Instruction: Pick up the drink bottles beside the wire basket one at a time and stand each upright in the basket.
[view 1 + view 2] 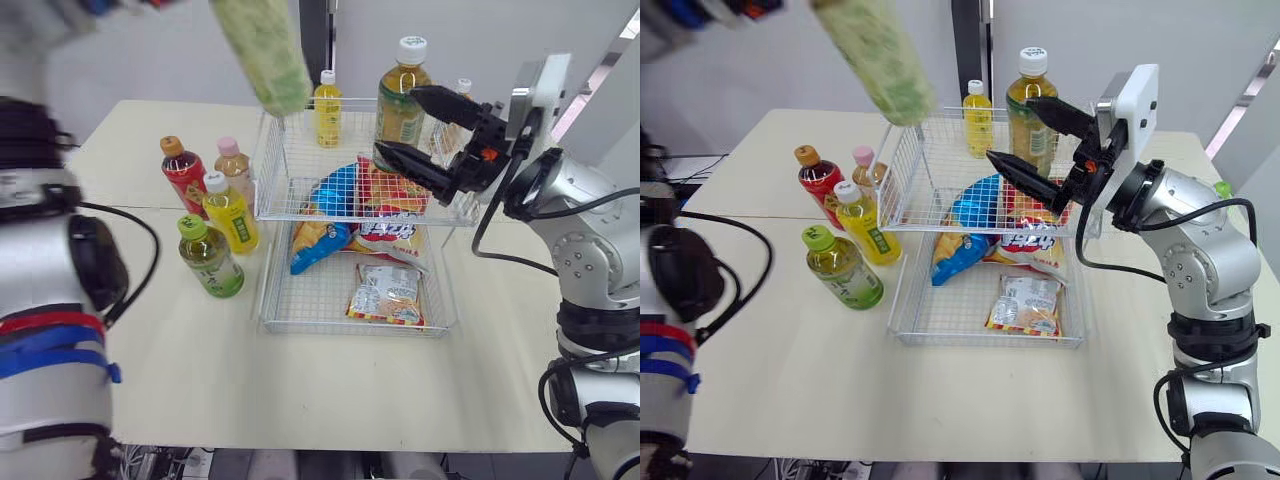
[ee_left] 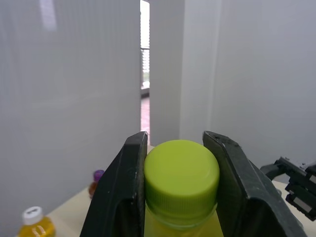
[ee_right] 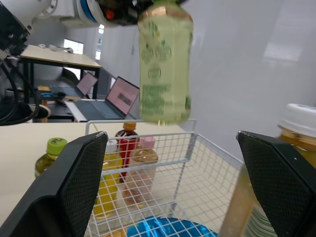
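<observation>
The green bottle (image 1: 265, 55) was blurred, its top cut off at the upper edge of the eye views. It hung cap up, leaning a bit, over the upper left corner of the basket (image 1: 268, 170). The left gripper (image 2: 177, 148) was closed on its cap. The right gripper (image 1: 398, 120) was wide open and empty, beside a big bottle (image 1: 400, 100) standing in the basket with a yellow bottle (image 1: 328, 110). Snack bags (image 1: 385, 295) lay lower down. Four bottles (image 1: 230, 212) stood on the surface (image 1: 300, 390), left of the basket.
</observation>
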`<state>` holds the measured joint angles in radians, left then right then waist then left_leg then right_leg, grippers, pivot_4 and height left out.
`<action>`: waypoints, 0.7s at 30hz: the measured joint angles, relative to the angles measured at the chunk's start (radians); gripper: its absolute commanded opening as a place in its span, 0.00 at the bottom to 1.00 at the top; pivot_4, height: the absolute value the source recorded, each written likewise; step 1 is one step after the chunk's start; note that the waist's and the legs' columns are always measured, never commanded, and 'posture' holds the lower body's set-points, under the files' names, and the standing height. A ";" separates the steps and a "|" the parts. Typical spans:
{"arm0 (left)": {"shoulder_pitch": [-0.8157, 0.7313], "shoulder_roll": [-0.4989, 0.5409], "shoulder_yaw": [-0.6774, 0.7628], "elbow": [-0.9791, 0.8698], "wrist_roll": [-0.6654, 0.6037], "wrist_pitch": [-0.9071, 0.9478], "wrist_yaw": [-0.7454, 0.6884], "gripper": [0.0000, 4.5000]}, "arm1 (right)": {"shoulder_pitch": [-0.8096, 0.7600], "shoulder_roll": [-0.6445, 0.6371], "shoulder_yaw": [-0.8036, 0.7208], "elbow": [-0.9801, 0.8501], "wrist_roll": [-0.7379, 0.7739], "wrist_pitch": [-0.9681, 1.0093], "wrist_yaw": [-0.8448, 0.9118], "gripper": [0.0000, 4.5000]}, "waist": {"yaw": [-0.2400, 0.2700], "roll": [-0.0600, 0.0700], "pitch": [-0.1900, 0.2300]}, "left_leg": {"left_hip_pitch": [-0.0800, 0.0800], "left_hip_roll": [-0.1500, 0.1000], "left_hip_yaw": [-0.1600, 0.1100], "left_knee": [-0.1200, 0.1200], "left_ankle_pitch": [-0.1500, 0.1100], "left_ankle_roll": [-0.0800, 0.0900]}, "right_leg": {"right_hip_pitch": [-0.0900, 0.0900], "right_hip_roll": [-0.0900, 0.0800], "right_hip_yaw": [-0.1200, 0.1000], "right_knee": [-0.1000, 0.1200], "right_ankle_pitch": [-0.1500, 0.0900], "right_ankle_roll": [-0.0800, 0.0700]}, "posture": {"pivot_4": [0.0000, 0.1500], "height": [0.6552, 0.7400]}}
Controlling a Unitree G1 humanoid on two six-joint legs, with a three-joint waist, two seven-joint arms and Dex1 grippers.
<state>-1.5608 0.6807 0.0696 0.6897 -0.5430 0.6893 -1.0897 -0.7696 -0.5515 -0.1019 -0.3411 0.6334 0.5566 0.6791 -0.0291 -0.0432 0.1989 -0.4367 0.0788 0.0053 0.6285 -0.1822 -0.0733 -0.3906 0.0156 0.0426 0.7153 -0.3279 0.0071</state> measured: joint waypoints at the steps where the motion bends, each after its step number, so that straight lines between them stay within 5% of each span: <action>1: 0.000 -0.025 -0.006 0.022 0.014 -0.013 -0.008 0.30 | 0.011 -0.008 -0.005 -0.019 0.000 0.003 -0.011 1.00 | -0.005 0.000 0.000 | 0.000 0.000 0.001 0.000 0.000 0.000 | -0.001 0.000 0.001 0.000 0.000 0.000 | 1.00 1.00; 8: -0.001 -0.163 -0.043 0.127 0.116 -0.140 -0.037 0.30 | 0.082 -0.062 -0.054 -0.125 0.020 0.060 -0.075 1.00 | -0.008 0.003 0.002 | -0.001 0.000 0.003 -0.001 0.000 0.000 | -0.003 0.000 0.002 0.000 0.000 0.000 | 1.00 1.00; 20: -0.028 -0.245 -0.049 0.330 0.240 -0.371 -0.052 0.30 | 0.133 -0.090 -0.093 -0.227 0.076 0.120 -0.141 1.00 | -0.003 0.003 0.002 | -0.002 -0.001 0.003 -0.001 0.000 0.000 | -0.003 0.000 0.003 0.000 0.000 0.000 | 1.00 1.00; 21: -0.032 -0.247 -0.043 0.342 0.245 -0.381 -0.057 0.38 | 0.133 -0.095 -0.095 -0.230 0.080 0.122 -0.144 1.00 | -0.003 0.003 0.002 | -0.002 -0.001 0.003 -0.001 0.000 0.000 | -0.003 0.000 0.003 0.000 0.000 0.000 | 1.00 1.00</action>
<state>-1.5931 0.4342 0.0271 1.0321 -0.2983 0.3087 -1.1464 -0.6370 -0.6462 -0.1965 -0.5713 0.7136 0.6789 0.5355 -0.0322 -0.0401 0.2006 -0.4385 0.0778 0.0084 0.6280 -0.1822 -0.0731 -0.3935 0.0156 0.0455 0.7152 -0.3283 0.0075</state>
